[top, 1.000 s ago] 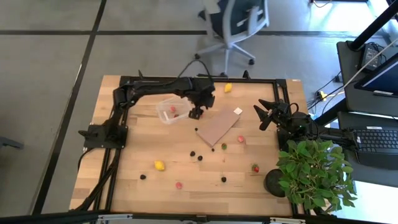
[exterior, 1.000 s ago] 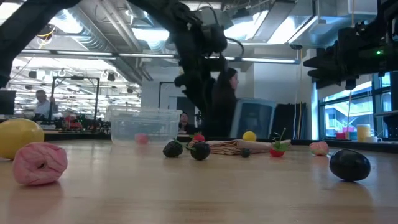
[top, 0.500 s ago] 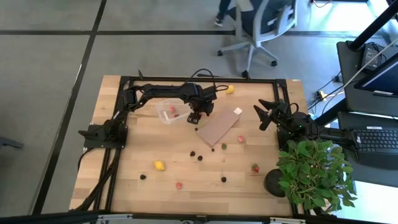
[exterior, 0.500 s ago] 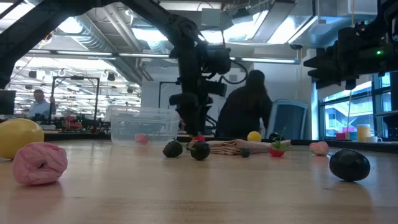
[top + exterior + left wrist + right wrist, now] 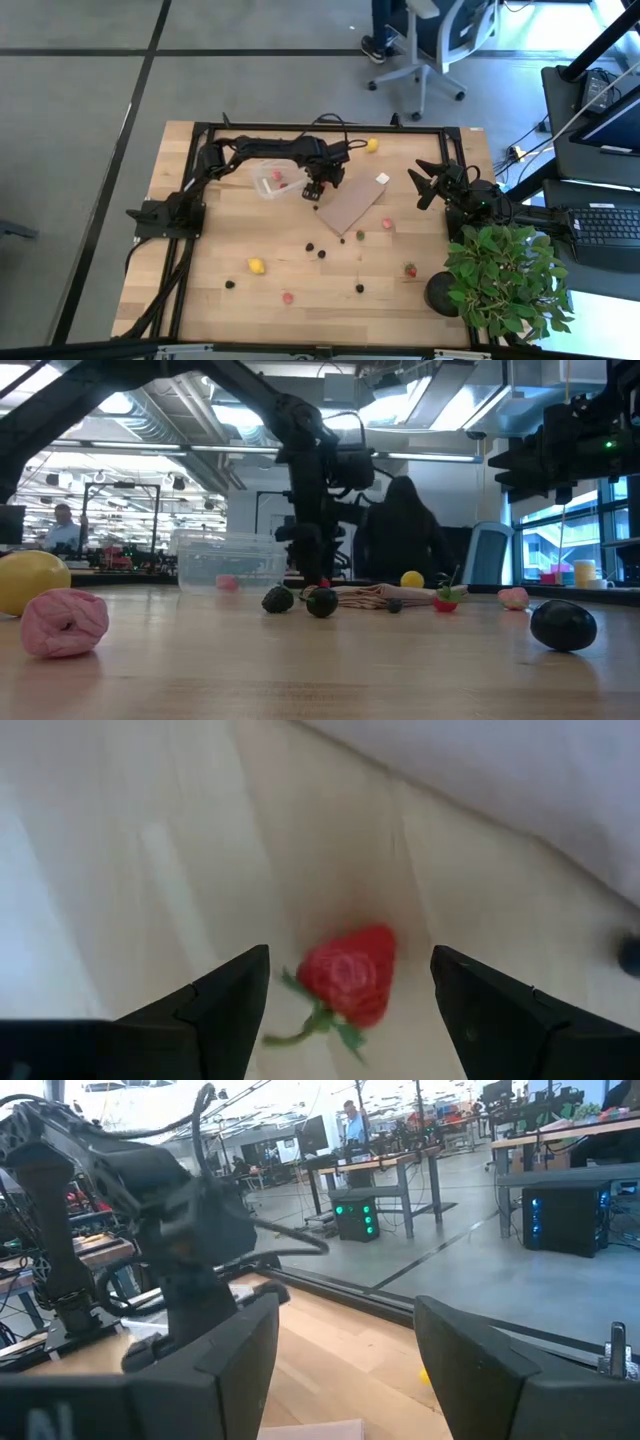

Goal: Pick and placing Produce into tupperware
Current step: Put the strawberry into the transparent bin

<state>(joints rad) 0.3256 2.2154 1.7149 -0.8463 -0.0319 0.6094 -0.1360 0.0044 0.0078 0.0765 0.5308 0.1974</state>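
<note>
Flanking the left gripper [image 5: 350, 995], tupperware [image 5: 274, 179] and a tan folded cloth sat close; its spread jaws straddled a strawberry [image 5: 347, 975]. The right gripper [image 5: 428, 183] waited open.

My two arms are matte black, built of chunky jointed segments on a black tubular base frame. A thin black cable loops off the wrist behind the left gripper [image 5: 350, 995], whose dark flat fingers [image 5: 225, 1005] are broad with angled tips. The right gripper [image 5: 340, 1370] has the same thick, smooth black fingers [image 5: 480, 1365].
</note>
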